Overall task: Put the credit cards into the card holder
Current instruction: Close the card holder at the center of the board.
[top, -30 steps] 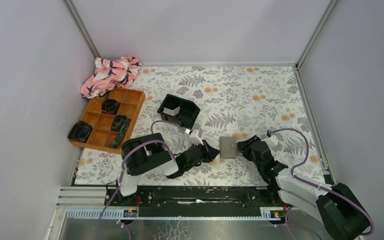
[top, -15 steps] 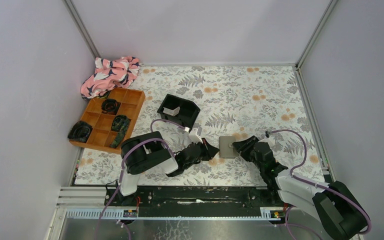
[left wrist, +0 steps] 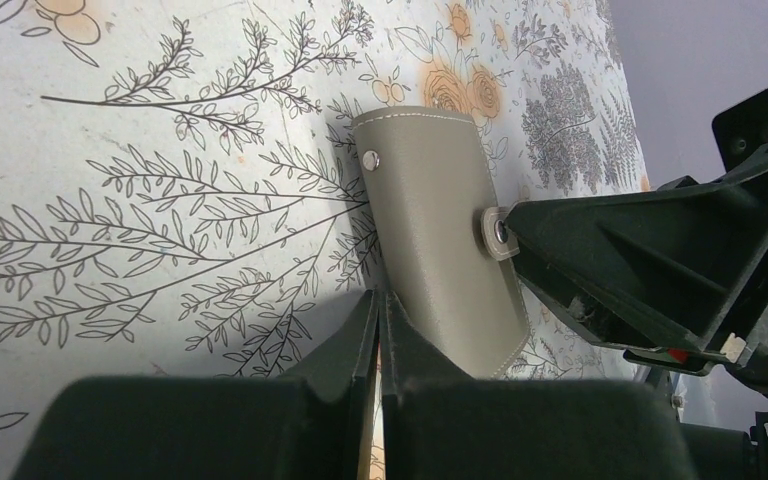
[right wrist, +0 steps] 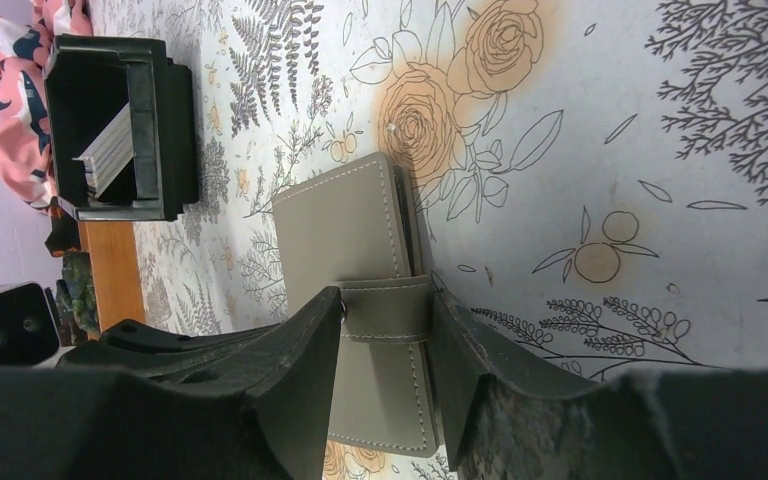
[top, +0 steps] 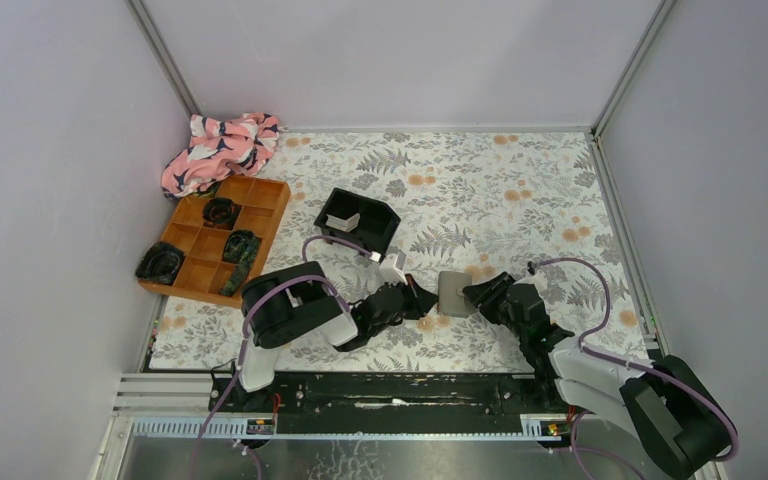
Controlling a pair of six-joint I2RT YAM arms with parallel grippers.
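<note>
The grey-taupe card holder (top: 455,293) lies closed on the floral table between my two grippers, its snap strap (right wrist: 385,308) fastened across it. My left gripper (top: 423,298) is shut, and its tips (left wrist: 380,296) rest against the holder's (left wrist: 430,230) near-left edge. My right gripper (top: 478,292) is open and straddles the strap (right wrist: 385,300): one finger is at the snap end, the other at the holder's (right wrist: 345,225) opening edge. Pale credit cards (top: 345,221) stand in the black tray and also show in the right wrist view (right wrist: 110,150).
The black square tray (top: 385,228) stands behind the left gripper. An orange compartment tray (top: 265,197) with dark items sits at the left, and a pink patterned cloth (top: 220,145) lies behind it. Walls enclose the table on three sides.
My right gripper has moved left onto the card holder's strap. The holder has slid slightly left toward the left gripper, which has barely moved.
</note>
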